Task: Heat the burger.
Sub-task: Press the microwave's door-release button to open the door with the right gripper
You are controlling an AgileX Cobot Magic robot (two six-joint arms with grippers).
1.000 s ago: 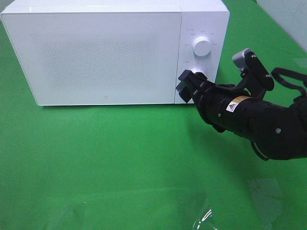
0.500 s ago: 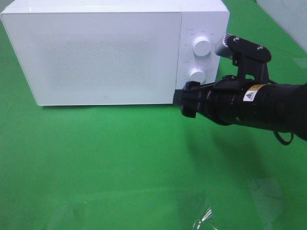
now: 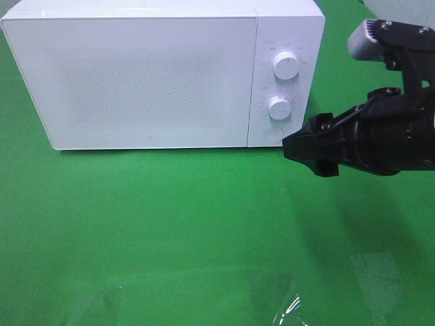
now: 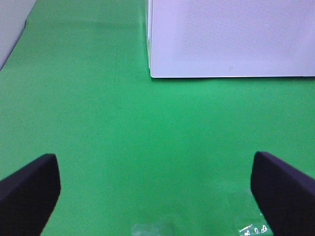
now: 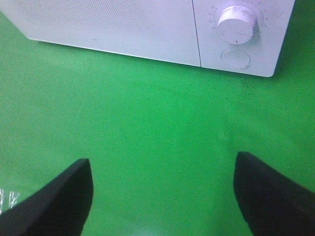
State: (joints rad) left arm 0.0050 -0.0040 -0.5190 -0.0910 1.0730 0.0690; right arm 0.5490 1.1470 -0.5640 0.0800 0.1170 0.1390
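The burger is out of view in every frame. A white microwave stands at the back of the green table with its door shut. My right gripper hovers just in front of the microwave's lower right corner, near the round button. The right wrist view shows this gripper open over bare green cloth, facing the lower knob and button. My left gripper is open too, nothing between its fingers, facing the microwave's left front corner.
Two white knobs sit on the microwave's control panel. A crumpled clear plastic sheet lies at the table's front edge. Green cloth covers the table in front of the microwave.
My right gripper has left the lower knob and drawn back to the right and slightly up, off the microwave's front. The microwave has not moved.
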